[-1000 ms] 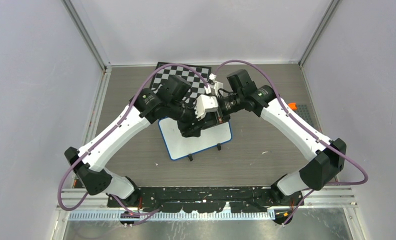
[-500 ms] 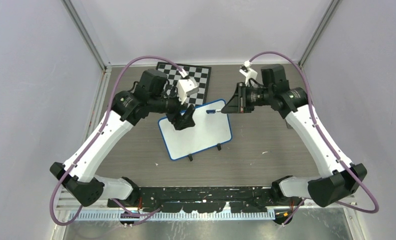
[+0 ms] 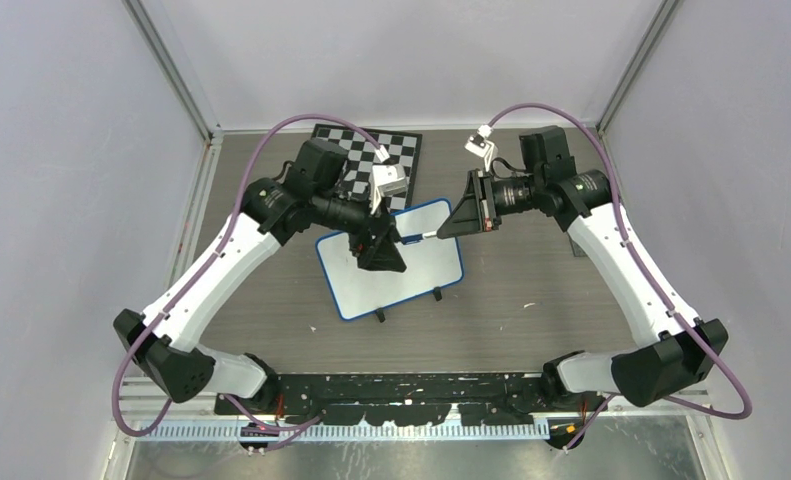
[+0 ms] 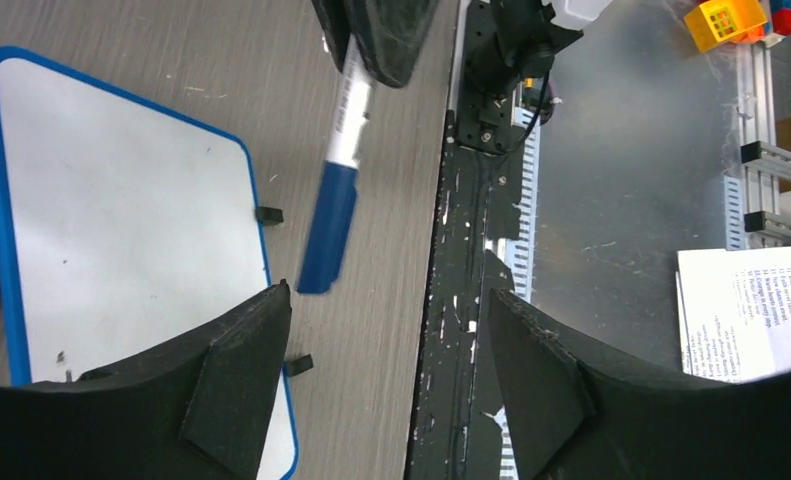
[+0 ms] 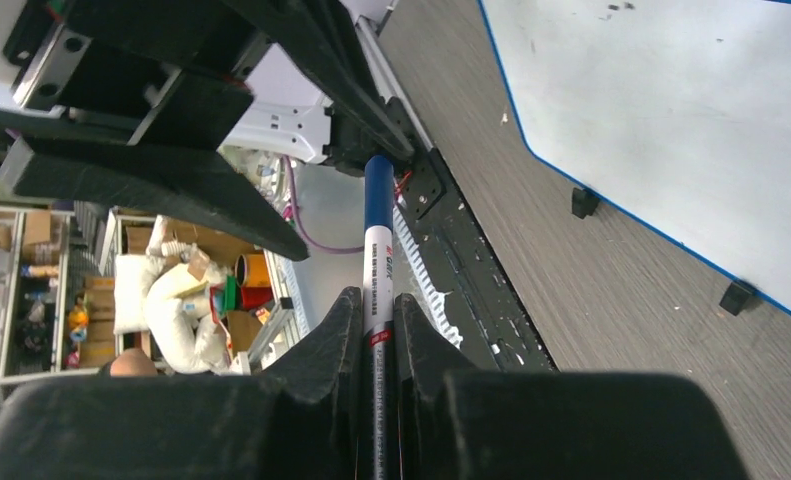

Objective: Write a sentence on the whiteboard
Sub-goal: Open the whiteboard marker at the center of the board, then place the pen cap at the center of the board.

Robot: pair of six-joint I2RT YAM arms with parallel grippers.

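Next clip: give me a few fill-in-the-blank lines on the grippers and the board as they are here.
1. The right gripper is shut on a ___.
2. The left gripper stands ___, holding nothing.
3. The whiteboard carries ___ written words.
4. Beyond the whiteboard lies a checkered ___.
Missing words: marker; open; no; chessboard.
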